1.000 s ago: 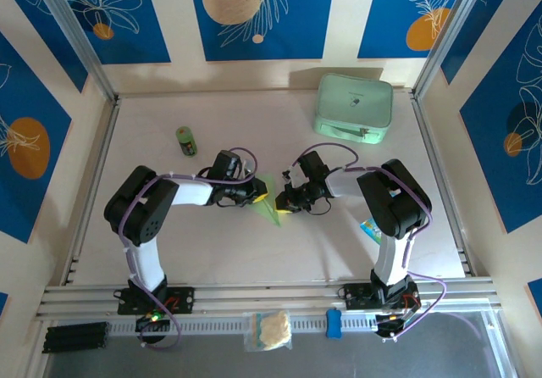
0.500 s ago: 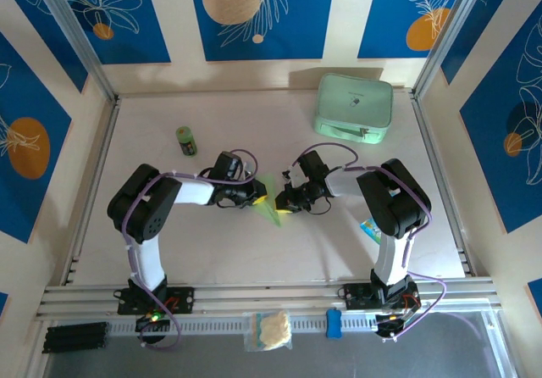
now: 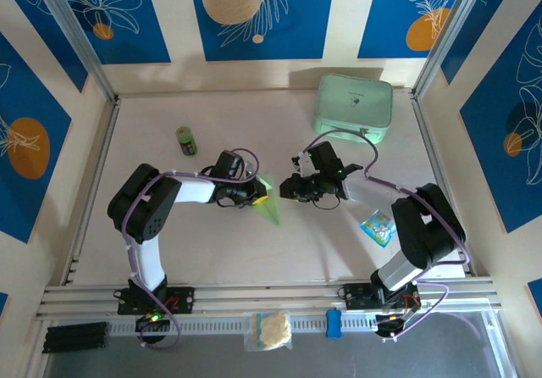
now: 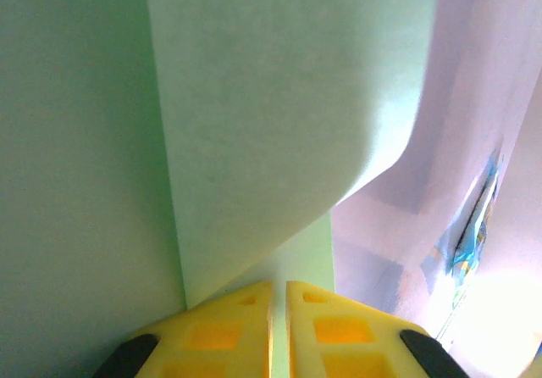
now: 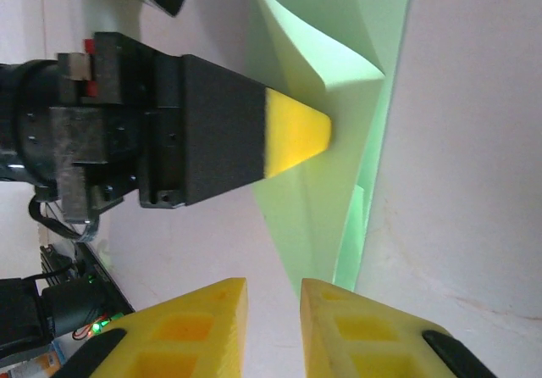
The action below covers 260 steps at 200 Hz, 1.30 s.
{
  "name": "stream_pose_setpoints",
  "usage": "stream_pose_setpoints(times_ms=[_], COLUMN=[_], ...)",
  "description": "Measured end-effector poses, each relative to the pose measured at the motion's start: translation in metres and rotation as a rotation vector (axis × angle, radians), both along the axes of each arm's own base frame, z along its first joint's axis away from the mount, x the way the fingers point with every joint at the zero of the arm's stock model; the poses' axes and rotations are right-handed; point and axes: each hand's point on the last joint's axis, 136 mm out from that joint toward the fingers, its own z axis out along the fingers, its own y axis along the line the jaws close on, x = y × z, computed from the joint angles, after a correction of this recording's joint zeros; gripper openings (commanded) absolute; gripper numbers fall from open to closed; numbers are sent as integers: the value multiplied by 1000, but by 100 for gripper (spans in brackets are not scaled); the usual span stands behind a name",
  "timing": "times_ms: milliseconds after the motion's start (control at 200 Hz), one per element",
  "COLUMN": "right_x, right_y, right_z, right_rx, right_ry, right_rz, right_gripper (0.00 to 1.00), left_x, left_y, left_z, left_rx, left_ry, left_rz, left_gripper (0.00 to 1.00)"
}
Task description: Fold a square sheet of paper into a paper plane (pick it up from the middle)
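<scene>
Right fingers (image 5: pixel 195 327) newly parted, off the paper plane (image 3: pixel 271 207); left fingers (image 4: pixel 229 327) pinching it.

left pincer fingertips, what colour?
Left pincer: yellow fingertips, black finger body behind them. The right wrist view shows it best.

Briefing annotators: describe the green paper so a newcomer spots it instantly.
On the table, look at the middle, between the two arms. The folded pale green paper sticks out of the left hand as a thin pointed wedge. Unlike the thick mint-green case at the back or the small green bottle, it is thin, creased and held.
</scene>
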Motion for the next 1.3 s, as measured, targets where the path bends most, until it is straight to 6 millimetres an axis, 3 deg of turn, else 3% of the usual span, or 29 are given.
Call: stream_pose_setpoints(times_ms=[290,615,1041,1301], right_x=[-25,-30,-33,-35], right_y=[21,32,32,33], right_z=[-34,-58,-71,-69], right_rx=[-40,-55,-63,-53], right_ry=[100,170,217,224], right_rz=[74,88,83,90], right_gripper=[9,8,8,9], left_x=[0,0,0,0], left_y=[0,0,0,0], left_z=[0,-1,-1,-1], left_rx=[1,2,3,4], left_ry=[2,5,6,8], left_rz=[0,0,0,0], left_gripper=[14,14,14,14])
